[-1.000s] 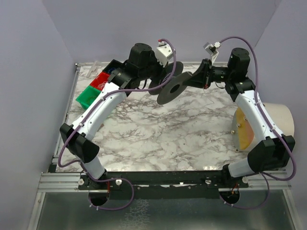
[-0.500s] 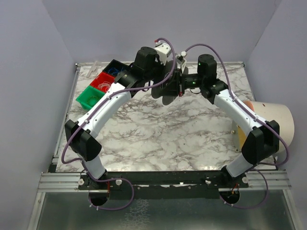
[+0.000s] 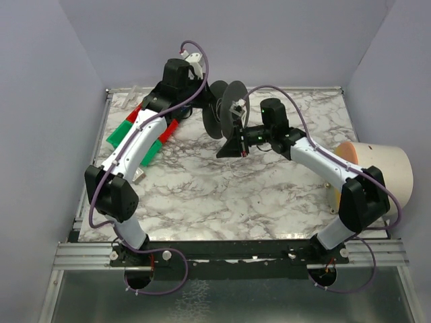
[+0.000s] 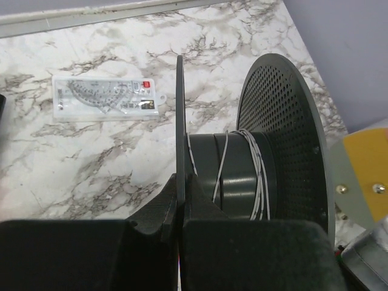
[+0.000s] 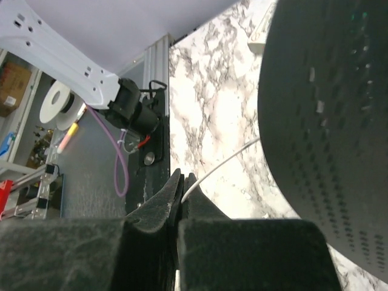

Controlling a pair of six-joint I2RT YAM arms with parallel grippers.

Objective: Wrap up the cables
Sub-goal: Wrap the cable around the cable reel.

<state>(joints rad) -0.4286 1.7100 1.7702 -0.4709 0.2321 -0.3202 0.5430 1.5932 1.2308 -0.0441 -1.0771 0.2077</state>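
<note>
Right claw (image 5: 182, 188) swung nearward past spool (image 4: 242, 176), pinching cable (image 5: 224, 159) visible only wrist-side, left claw (image 4: 180, 194) clamping flange (image 4: 180, 121).

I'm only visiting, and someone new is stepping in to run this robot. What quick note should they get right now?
Left gripper: shut on one flange of the spool, flanges upright.
Right gripper: shut on the thin pale cable, just beside the spool.
Done: a few turns lie on the hub.
Left: wind on the remaining cable; how much is loose cannot be seen.
</note>
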